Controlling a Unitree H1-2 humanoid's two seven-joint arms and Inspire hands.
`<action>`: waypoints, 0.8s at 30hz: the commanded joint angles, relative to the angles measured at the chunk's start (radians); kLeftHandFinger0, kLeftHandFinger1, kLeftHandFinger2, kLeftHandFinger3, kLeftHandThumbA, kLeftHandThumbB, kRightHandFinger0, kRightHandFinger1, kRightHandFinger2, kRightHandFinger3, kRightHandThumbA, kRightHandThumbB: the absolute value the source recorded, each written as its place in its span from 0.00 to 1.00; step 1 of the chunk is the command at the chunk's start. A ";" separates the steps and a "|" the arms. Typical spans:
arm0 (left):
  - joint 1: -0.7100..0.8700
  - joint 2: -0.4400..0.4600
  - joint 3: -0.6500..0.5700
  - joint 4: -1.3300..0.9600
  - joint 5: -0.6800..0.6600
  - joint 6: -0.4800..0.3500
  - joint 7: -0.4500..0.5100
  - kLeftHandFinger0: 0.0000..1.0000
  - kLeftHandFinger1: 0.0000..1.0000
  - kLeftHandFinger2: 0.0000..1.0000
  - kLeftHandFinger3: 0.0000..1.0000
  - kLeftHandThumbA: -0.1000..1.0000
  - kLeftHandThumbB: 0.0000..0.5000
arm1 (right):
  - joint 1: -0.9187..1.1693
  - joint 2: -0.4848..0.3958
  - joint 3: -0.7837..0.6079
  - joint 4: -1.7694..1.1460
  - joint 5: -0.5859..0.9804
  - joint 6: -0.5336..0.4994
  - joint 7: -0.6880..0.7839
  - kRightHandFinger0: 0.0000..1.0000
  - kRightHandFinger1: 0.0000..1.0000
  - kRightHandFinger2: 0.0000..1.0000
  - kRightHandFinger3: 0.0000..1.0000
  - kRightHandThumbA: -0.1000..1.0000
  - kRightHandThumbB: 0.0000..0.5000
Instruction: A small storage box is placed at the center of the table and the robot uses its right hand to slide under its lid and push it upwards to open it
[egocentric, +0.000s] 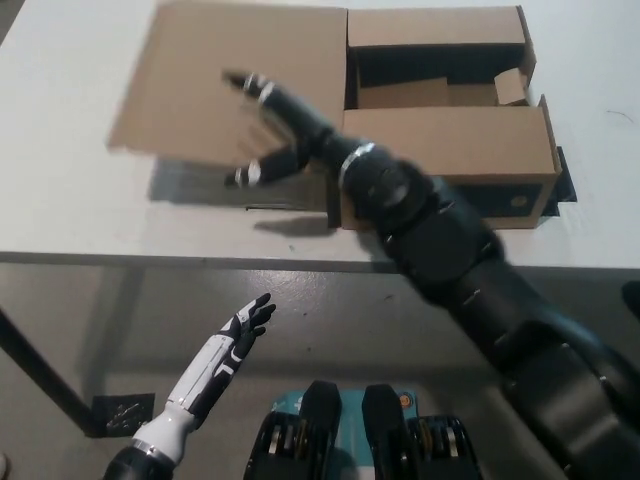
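Note:
A brown cardboard storage box (450, 150) sits on the white table (70, 200), its inside showing at the top. Its wide lid flap (215, 85) hangs out to the picture's left, lifted off the table with a shadow beneath it. My black right hand (275, 125) is open, fingers spread, lying against the flap near the box's left wall. The arm crosses the box's front corner. My white left hand (235, 340) rests open below the table edge at lower left.
The table's front edge (200, 262) runs across the middle of the picture. A small loose cardboard tab (512, 85) stands inside the box at the right. A dark table leg (35, 375) shows at lower left.

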 joint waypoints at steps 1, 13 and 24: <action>-0.018 0.010 -0.003 -0.020 -0.008 -0.020 -0.013 1.00 1.00 1.00 1.00 1.00 1.00 | -0.059 -0.055 -0.158 -0.317 0.105 0.113 0.040 1.00 1.00 1.00 1.00 1.00 0.95; -0.013 0.003 -0.004 -0.007 0.010 -0.026 0.003 1.00 1.00 1.00 1.00 1.00 1.00 | -0.092 -0.131 -0.559 -1.014 0.619 0.423 -0.006 1.00 1.00 1.00 1.00 1.00 0.79; 0.003 0.005 0.010 -0.033 -0.006 -0.016 0.007 1.00 1.00 1.00 1.00 1.00 1.00 | 0.381 -0.432 -0.699 -1.648 0.535 0.328 0.010 1.00 1.00 1.00 1.00 1.00 0.71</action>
